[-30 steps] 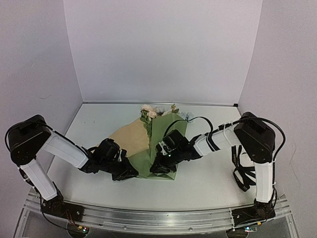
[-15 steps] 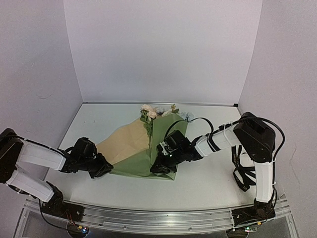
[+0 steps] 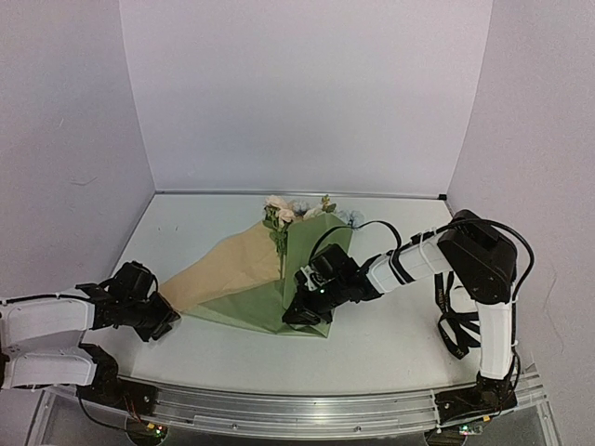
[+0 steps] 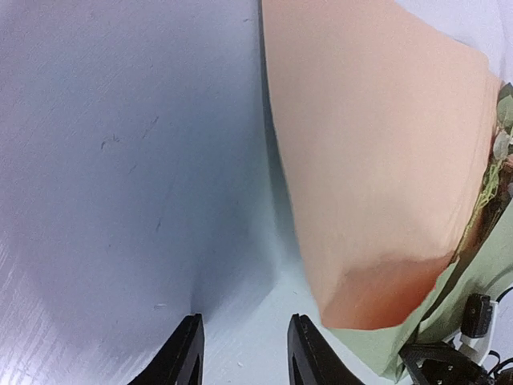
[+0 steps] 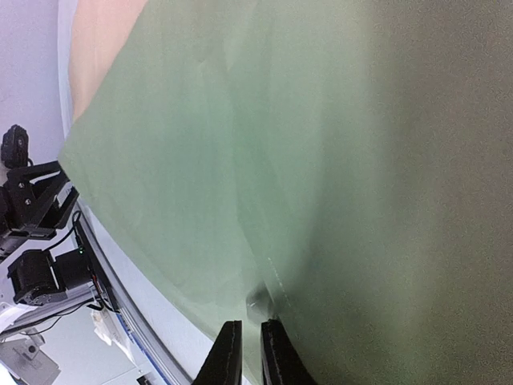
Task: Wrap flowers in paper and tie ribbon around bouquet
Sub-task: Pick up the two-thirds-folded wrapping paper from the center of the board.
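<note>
The paper (image 3: pixel 311 269) lies mid-table, olive green on the right, with its tan side (image 3: pixel 228 269) spread flat to the left. The flowers (image 3: pixel 279 212) show cream and pale blue blooms at its far end. My left gripper (image 3: pixel 160 316) sits low just off the tan flap's left tip, open, with only bare table between its fingertips (image 4: pixel 191 353). The tan paper (image 4: pixel 377 160) lies to their right. My right gripper (image 3: pixel 296 316) is shut on the green paper (image 5: pixel 264 160) at its near fold, its fingers (image 5: pixel 228 353) almost together. The ribbon lies in loops on the table at the right.
Black cables (image 3: pixel 453 321) hang in loops beside the right arm's upright link. A metal rail (image 3: pixel 297 409) runs along the near table edge. White walls close in the back and both sides.
My left gripper let go of the tan flap, opened, and drew back to the left. The flap spread out flat leftward after it. The right gripper has stayed where it was.
</note>
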`<action>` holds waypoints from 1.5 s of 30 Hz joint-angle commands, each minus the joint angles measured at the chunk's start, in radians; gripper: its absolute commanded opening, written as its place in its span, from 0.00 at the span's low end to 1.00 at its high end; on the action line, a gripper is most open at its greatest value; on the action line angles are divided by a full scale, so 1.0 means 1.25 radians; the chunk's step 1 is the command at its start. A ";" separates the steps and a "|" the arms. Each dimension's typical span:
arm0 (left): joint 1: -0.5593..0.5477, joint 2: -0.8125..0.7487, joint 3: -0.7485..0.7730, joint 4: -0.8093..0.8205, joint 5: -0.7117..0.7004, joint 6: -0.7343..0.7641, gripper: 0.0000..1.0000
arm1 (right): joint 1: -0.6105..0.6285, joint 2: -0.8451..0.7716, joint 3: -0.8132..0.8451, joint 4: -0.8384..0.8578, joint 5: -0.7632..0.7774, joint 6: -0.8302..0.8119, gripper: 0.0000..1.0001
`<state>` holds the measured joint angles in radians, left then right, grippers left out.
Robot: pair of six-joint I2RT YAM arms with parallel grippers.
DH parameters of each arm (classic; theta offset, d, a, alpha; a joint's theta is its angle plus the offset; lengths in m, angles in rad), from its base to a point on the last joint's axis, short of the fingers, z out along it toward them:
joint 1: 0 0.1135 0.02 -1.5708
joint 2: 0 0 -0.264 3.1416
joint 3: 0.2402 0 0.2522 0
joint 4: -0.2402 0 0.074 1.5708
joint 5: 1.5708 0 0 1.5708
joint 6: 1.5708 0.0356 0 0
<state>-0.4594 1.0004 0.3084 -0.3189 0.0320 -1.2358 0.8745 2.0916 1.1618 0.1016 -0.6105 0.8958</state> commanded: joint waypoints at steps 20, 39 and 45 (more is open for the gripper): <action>-0.145 0.061 -0.036 0.303 -0.102 -0.115 0.44 | -0.012 0.061 -0.021 -0.067 0.064 0.012 0.12; -0.146 -0.004 -0.012 0.292 -0.143 0.040 0.00 | -0.011 0.066 -0.017 -0.068 0.065 0.014 0.12; -0.157 0.045 0.134 0.308 -0.050 0.270 0.00 | -0.012 0.067 0.001 -0.121 0.087 0.012 0.12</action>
<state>-0.6430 1.0173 0.3215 0.0270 -0.1012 -1.1319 0.8680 2.1051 1.1665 0.1221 -0.6294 0.9150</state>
